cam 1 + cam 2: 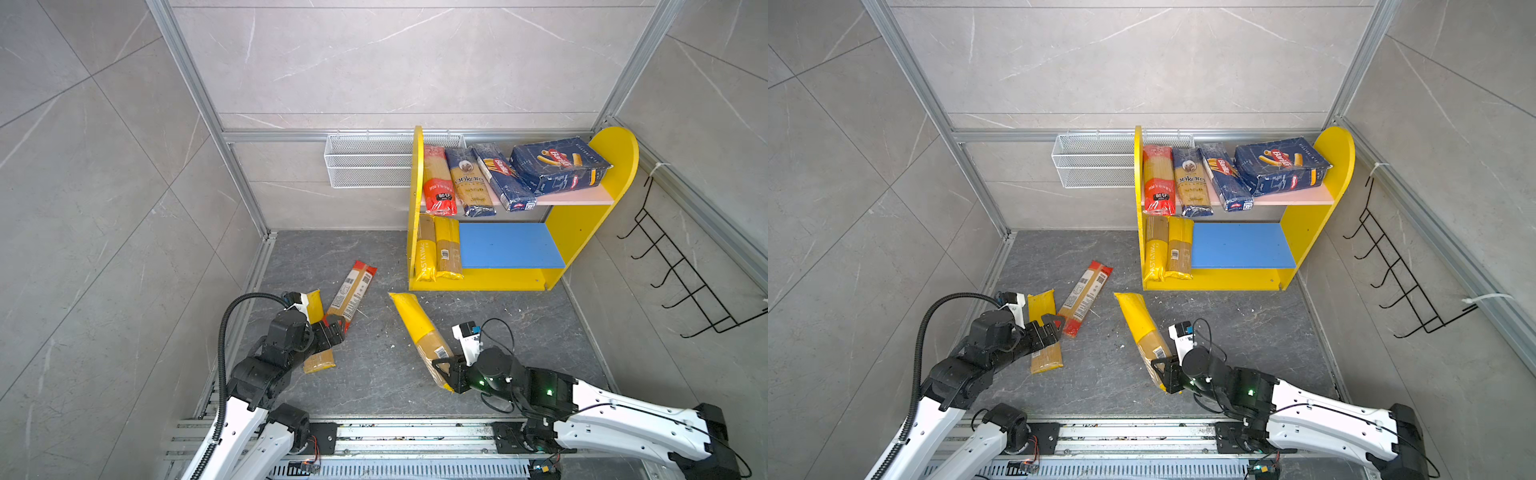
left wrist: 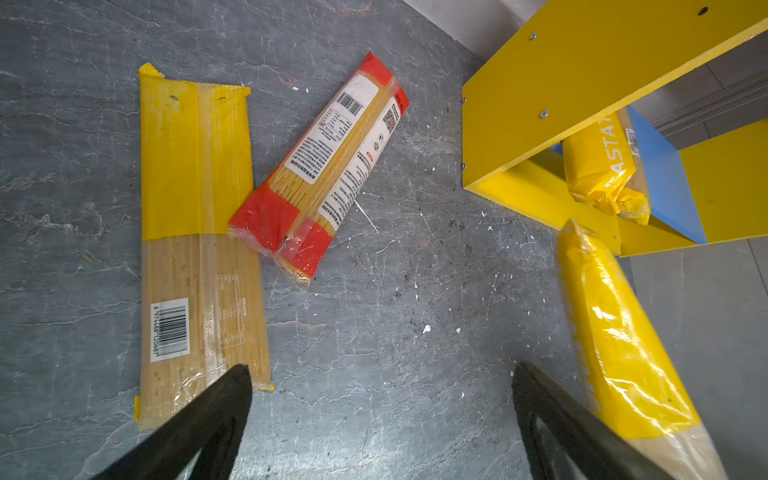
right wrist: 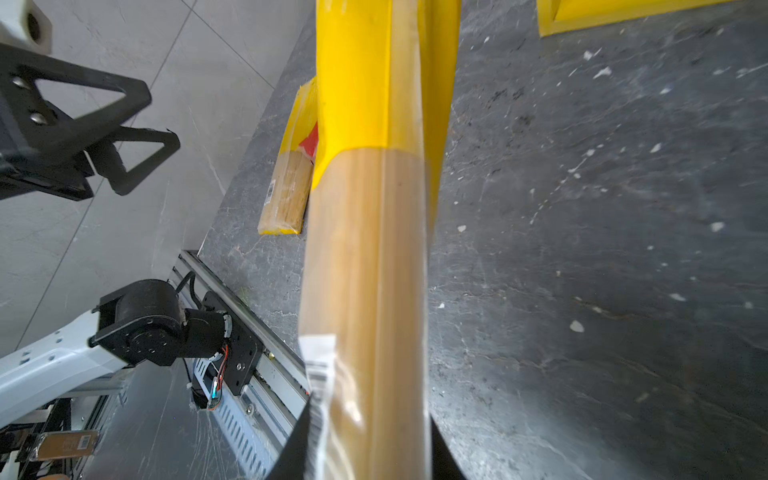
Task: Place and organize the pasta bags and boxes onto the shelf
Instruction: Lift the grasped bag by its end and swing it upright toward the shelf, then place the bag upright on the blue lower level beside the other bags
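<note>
My right gripper (image 1: 442,370) (image 3: 368,415) is shut on the clear end of a yellow bag (image 1: 417,324) (image 3: 365,249), whose yellow end slants toward the shelf (image 1: 582,232). Over the floor my left gripper (image 1: 334,328) (image 2: 382,370) stands open and empty, beside another yellow bag (image 2: 195,199) and a red-ended bag (image 2: 328,166) lying flat. The pink board (image 1: 582,198) carries a red-ended bag (image 1: 438,183), the ankara bag (image 1: 469,183), the narrow pasta box (image 1: 503,176) and the wide one (image 1: 559,164). Two yellow bags (image 1: 438,249) lie at the left of the blue board (image 1: 511,245).
A white wire basket (image 1: 365,162) hangs on the back wall left of the shelf. A black hook rack (image 1: 681,274) is on the right wall. An aluminium rail (image 1: 415,432) runs along the front edge, and pasta crumbs dot the dark floor.
</note>
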`<state>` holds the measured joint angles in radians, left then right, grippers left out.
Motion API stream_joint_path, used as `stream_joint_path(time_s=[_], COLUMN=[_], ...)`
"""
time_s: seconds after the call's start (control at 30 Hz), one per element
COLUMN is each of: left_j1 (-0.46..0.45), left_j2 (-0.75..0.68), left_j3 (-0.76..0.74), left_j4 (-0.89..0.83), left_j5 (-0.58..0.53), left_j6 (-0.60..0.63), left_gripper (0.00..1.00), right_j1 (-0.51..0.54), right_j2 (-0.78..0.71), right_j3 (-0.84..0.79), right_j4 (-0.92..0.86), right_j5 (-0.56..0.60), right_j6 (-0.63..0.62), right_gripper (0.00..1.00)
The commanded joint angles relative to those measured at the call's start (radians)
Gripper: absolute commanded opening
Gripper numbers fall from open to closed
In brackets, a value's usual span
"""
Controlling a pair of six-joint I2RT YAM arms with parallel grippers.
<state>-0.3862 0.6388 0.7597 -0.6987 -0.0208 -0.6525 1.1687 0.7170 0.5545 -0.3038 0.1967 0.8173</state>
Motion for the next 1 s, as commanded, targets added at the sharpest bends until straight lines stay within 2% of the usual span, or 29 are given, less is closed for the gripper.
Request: stream_joint_path(time_s=[0.0, 0.4, 0.57, 0.7, 0.87, 0.97], left_j1=[0.004, 0.004, 0.004, 0.004, 0.004, 0.004], left_j2=[0.024, 0.143, 0.202, 0.253, 0.307, 0.331], left_j3=[0.044, 0.089, 0.112, 0.131, 0.147, 0.153], left_j4=[0.053, 0.148, 0.193, 0.229, 0.277, 0.301], left_j5=[0.020, 0.066, 0.093, 0.108, 0.138, 0.148], left_j6=[0.006, 0.028, 0.040, 0.056, 0.068, 0.073], left_gripper=[1.00, 1.00, 1.00, 1.00, 1.00, 1.00], right_j1=[0.005, 0.005, 0.005, 0.003, -0.041, -0.145], right_j2=[-0.107, -0.267, -0.230, -0.146, -0.058, -0.006], right_j3=[0.099, 0.218, 0.293, 0.367, 0.428, 0.462], right_j4=[-0.031, -0.335, -0.420, -0.487, -0.481, -0.456], right_j5=[0.116, 0.354, 0.469, 0.560, 0.585, 0.505], right_j6=[-0.063, -0.092, -0.110, -0.110, -0.139, -0.180], right_gripper=[0.18, 0.20, 0.21, 0.22, 0.23, 0.23])
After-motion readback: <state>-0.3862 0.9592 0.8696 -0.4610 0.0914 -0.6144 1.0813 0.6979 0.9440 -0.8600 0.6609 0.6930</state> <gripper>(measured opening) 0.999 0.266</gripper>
